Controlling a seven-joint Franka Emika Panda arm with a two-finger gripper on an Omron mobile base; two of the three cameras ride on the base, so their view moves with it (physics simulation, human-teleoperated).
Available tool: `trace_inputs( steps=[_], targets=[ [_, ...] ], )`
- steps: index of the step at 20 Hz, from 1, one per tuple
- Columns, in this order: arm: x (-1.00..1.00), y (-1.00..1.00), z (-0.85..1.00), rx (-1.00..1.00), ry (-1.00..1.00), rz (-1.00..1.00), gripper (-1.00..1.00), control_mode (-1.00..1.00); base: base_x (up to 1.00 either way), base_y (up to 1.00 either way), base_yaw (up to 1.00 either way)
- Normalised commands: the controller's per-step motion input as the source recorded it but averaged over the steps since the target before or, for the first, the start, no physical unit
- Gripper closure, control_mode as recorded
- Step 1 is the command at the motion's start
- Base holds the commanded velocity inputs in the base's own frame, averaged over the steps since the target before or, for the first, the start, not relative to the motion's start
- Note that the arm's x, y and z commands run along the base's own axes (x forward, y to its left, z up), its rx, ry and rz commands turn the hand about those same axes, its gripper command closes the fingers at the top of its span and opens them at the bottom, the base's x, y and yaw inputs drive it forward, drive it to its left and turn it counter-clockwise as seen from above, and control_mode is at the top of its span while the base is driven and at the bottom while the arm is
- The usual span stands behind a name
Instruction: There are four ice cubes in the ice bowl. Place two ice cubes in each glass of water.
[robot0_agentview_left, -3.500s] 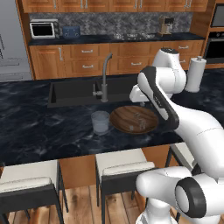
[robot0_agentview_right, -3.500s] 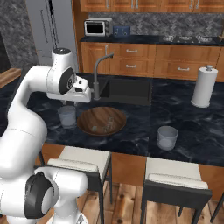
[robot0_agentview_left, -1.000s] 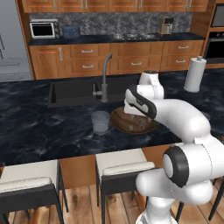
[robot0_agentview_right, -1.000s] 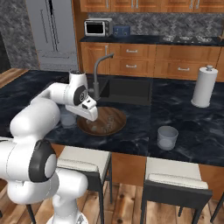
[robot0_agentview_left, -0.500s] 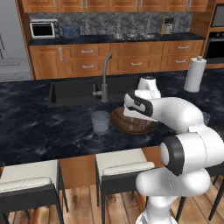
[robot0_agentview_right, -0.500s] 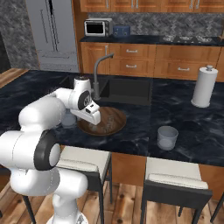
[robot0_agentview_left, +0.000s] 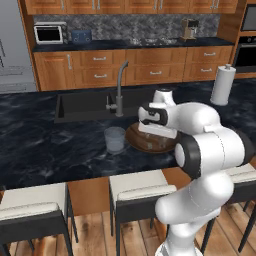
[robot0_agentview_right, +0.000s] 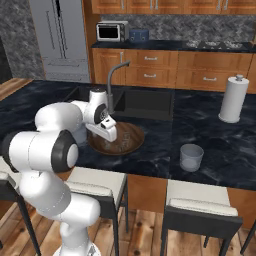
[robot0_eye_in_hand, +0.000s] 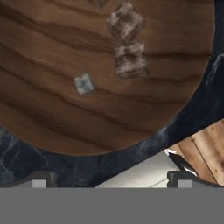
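Note:
The wooden ice bowl (robot0_agentview_left: 150, 142) (robot0_agentview_right: 125, 141) sits on the dark counter in front of the sink. My gripper (robot0_agentview_left: 155, 134) (robot0_agentview_right: 111, 138) (robot0_eye_in_hand: 111, 179) hangs low over its near rim, open and holding nothing, its fingertips (robot0_eye_in_hand: 41, 177) wide apart. In the hand view the ice cubes lie on the bowl's wood (robot0_eye_in_hand: 52, 52): two one above the other, a smaller-looking one (robot0_eye_in_hand: 83, 83), and another cut off at the top edge. One glass of water (robot0_agentview_left: 114, 139) stands just left of the bowl. The other glass (robot0_agentview_right: 191, 157) stands well to its right.
A sink (robot0_agentview_left: 85, 105) with a tall faucet (robot0_agentview_left: 119, 97) lies behind the bowl. A white paper-towel roll (robot0_agentview_left: 222, 84) (robot0_agentview_right: 233, 99) stands at the far right of the counter. Stool seats (robot0_agentview_left: 137, 184) (robot0_agentview_right: 202, 197) line the counter's near edge.
The hand has dropped from high above the counter to just over the bowl and has crept slightly in the last second. The jaws have stayed open.

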Motion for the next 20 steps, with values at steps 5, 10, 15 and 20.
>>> trace_inputs(
  steps=[5, 10, 15, 20],
  targets=[
    [0.03, 0.00, -0.12, 0.00, 0.01, -0.04, -1.00, -1.00, 0.00, 0.00, 0.00],
    [-0.01, 0.00, -0.21, 0.00, 0.00, 0.00, -1.00, -1.00, 0.00, 0.00, 0.00],
    [0.00, 0.00, -0.24, 0.00, 0.00, 0.00, -1.00, -1.00, 0.00, 0.00, 0.00],
    [0.06, 0.00, -0.04, 0.00, 0.00, 0.00, -1.00, -1.00, 0.00, 0.00, 0.00]
  ],
)
